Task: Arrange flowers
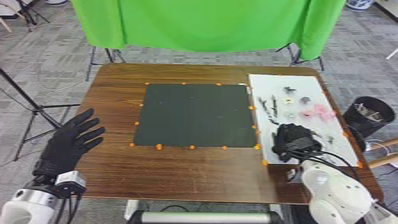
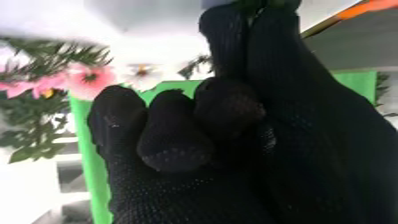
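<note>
My left hand [image 1: 64, 145] is open at the table's [image 1: 187, 172] left side; my right hand [image 1: 294, 140] is over the near part of the white sheet [image 1: 306, 84], and I can't tell whether it grips anything.
In my head view, the pink flowers [image 1: 322, 112] lie on the sheet, farther from me than my right hand, with small pale blooms [image 1: 289, 100] beside them and thin dark sprigs [image 1: 274, 106] along the sheet's left side, near the dark square mat [image 1: 195, 115]. Just off the table's right edge I've got a black bin [image 1: 365, 125] with a jumble of pale and dark bits [image 1: 370, 108] inside, too small for me to identify.
</note>
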Controlling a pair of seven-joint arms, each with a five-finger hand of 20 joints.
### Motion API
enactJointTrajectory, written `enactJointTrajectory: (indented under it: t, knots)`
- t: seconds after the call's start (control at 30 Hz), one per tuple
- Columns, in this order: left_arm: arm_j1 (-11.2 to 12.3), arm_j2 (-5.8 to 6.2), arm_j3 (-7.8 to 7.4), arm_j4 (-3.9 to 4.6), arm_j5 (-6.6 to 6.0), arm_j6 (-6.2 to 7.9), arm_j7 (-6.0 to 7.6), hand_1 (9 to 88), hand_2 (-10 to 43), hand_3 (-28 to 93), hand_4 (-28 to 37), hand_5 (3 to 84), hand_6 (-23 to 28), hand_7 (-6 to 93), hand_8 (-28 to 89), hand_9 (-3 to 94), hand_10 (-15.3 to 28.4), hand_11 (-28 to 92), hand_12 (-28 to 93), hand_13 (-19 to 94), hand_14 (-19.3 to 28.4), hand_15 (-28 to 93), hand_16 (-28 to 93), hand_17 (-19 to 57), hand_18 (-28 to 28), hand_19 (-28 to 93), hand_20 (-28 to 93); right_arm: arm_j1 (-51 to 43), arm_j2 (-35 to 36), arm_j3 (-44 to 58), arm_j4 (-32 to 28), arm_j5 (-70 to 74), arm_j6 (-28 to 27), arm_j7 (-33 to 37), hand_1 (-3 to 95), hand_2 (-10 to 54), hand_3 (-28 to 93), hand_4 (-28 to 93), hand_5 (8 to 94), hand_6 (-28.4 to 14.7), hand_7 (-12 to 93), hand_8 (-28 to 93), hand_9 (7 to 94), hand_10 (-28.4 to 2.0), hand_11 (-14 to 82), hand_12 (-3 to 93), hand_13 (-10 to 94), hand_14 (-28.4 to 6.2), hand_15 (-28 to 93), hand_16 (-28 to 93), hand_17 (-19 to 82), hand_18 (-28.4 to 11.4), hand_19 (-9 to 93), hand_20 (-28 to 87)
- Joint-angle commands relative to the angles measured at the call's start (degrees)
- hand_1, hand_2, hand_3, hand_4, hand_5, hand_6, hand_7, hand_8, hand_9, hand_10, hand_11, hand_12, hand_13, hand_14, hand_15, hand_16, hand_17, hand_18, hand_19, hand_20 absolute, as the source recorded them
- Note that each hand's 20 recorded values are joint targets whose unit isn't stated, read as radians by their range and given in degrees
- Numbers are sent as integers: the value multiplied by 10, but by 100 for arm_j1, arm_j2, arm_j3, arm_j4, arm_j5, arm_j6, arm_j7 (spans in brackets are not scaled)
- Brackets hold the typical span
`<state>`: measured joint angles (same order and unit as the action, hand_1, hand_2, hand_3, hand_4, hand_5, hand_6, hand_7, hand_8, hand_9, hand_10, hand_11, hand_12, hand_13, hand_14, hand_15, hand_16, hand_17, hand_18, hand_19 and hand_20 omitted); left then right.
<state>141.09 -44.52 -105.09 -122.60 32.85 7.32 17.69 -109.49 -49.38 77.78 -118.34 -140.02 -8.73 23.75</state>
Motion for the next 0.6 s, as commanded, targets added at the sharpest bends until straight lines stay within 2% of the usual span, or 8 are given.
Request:
enactJointTrajectory:
  t: [0.03, 0.1, 0.13, 0.3, 0.6]
  knots:
    - [60, -5, -1, 8, -7, 41, 6, 245, -38, 689, -241, 271, 28, 203, -108, 227, 127, 211, 154, 191, 165, 304, -11, -91, 230, 423, 66, -290, 32, -161, 222, 155, 628, -160, 450, -95, 873, -235, 752, 9, 438, 206, 823, -65, 626, 511, 797, -60, 813, 369, 458, -218, 932, 625]
    - [62, -5, -12, 13, -10, 34, 3, 245, -38, 689, -241, 270, 28, 204, -108, 227, 126, 211, 154, 191, 165, 305, -11, -91, 230, 422, 66, -232, 50, -166, 200, 174, 724, -121, 442, -95, 874, -223, 737, 9, 458, 209, 823, -65, 625, 515, 798, -56, 814, 365, 462, -215, 932, 631]
    - [90, 48, -6, 7, -45, 69, 52, 245, -38, 689, -240, 271, 28, 203, -108, 227, 126, 211, 154, 191, 165, 305, -11, -91, 230, 422, 66, -199, 61, -177, 200, 181, 843, -116, 438, -95, 876, -215, 726, 10, 473, 213, 821, -65, 626, 516, 799, -55, 815, 363, 463, -214, 932, 634]
    - [66, 29, -21, 9, -21, 50, 25, 245, -38, 689, -241, 271, 28, 204, -107, 227, 125, 211, 154, 191, 165, 306, -12, -91, 231, 422, 65, 8, 121, -198, 154, 154, 1373, -58, 424, -95, 885, -196, 703, 10, 507, 219, 817, -62, 631, 519, 798, -53, 816, 362, 465, -210, 932, 638]
    - [93, 19, -30, -14, -10, 69, 43, 245, -39, 691, -242, 271, 28, 204, -108, 227, 125, 211, 154, 191, 165, 304, -12, -91, 230, 423, 66, 602, 171, -295, 108, 252, 1672, 162, 410, -95, 888, -164, 695, 9, 532, 216, 819, -58, 634, 522, 803, -49, 817, 356, 472, -210, 932, 646]
